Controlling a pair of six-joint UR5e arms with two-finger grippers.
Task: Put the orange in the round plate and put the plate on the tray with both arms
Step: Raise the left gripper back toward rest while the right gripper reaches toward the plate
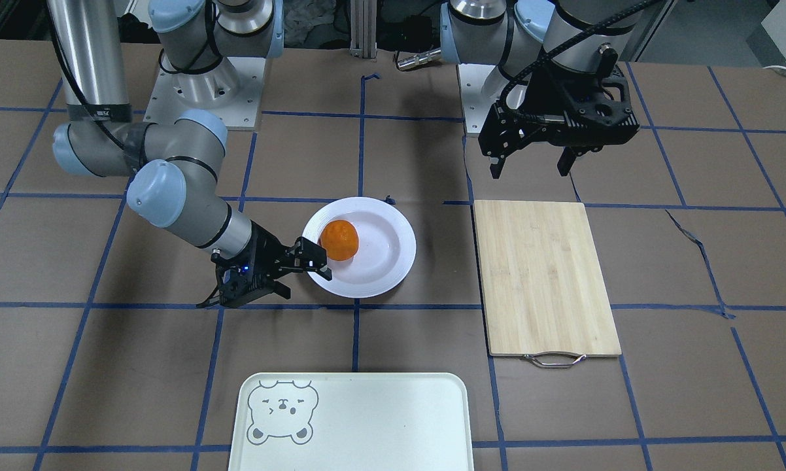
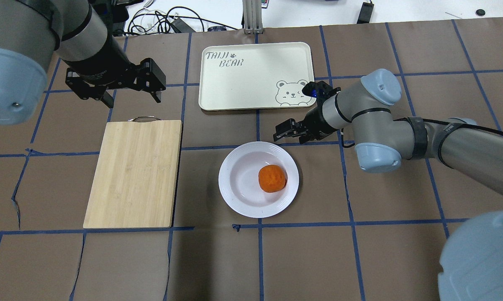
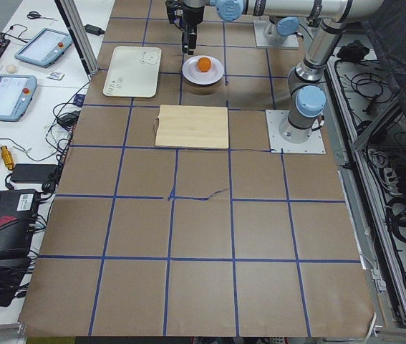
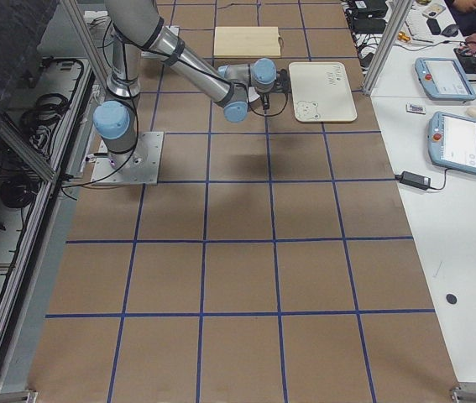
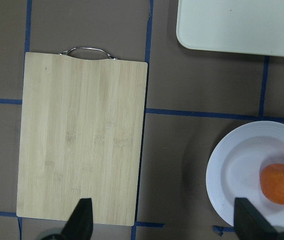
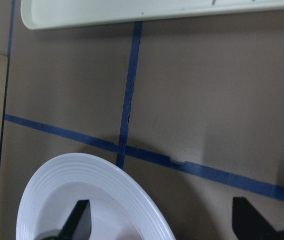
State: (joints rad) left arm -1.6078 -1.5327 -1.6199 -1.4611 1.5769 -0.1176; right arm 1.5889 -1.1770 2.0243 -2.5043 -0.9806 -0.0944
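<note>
Resting in the round plate (image 2: 239,179) on the counter (image 2: 360,259), near the tray (image 2: 251,79), the orange (image 2: 272,178) lies beside the right gripper (image 1: 318,261), fingers spread at the rim, while the left gripper (image 1: 530,171), fingers likewise spread, hovers beyond the wooden cutting board (image 2: 134,171).

Spread right gripper (image 6: 163,222) straddles round plate (image 6: 101,172) rim.
</note>
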